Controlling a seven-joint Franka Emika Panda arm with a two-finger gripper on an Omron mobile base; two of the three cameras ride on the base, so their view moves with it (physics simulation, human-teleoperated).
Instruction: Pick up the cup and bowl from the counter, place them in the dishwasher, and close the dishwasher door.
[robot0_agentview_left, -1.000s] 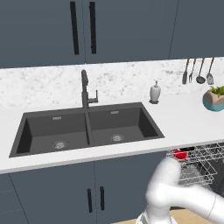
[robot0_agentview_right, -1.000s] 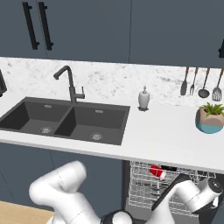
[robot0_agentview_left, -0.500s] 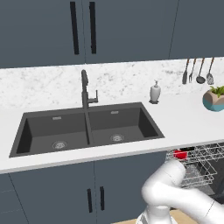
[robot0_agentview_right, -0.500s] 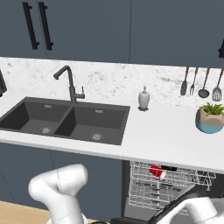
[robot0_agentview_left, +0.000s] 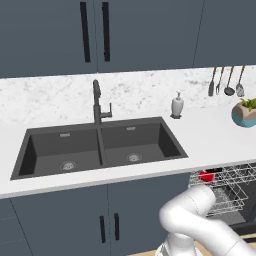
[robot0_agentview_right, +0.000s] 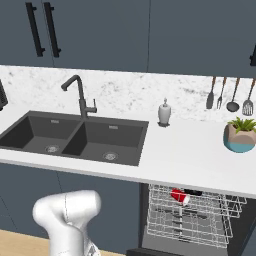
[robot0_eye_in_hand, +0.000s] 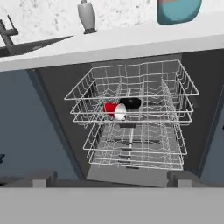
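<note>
Two wire racks are seen pulled out of the open dishwasher, under the edge of the white counter. On the upper rack, the red cup is lying on its side with its white inside turned to the camera, and the black bowl is touching it from behind. A dark double sink with a black faucet is set in the counter. Near the wall, a teal plant pot, hanging utensils and a white soap bottle are placed. The jaws are spread.
</note>
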